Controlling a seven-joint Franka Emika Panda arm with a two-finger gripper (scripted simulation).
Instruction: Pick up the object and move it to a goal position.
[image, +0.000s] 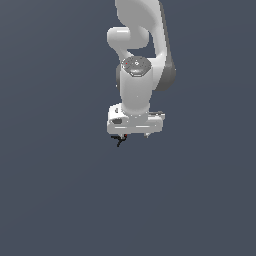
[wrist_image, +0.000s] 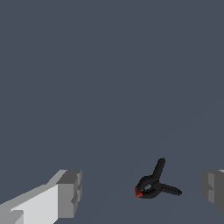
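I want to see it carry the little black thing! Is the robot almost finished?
Not yet. Done: the gripper is open, with the little black object between its fingers. In hand: nothing, since the fingers aren't touching it. Left: closing, lifting and carrying it; no goal spot is visible.

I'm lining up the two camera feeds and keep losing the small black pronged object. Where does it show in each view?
Exterior view: the black pronged object sits just under the white gripper, toward the exterior view's left end of the hand.
Wrist view: it lies between the two grey fingertips, nearer one of them, touching neither.
Shared landmark: the gripper's fingers, which flank the object in the wrist view; in the exterior view it sits at the left one.
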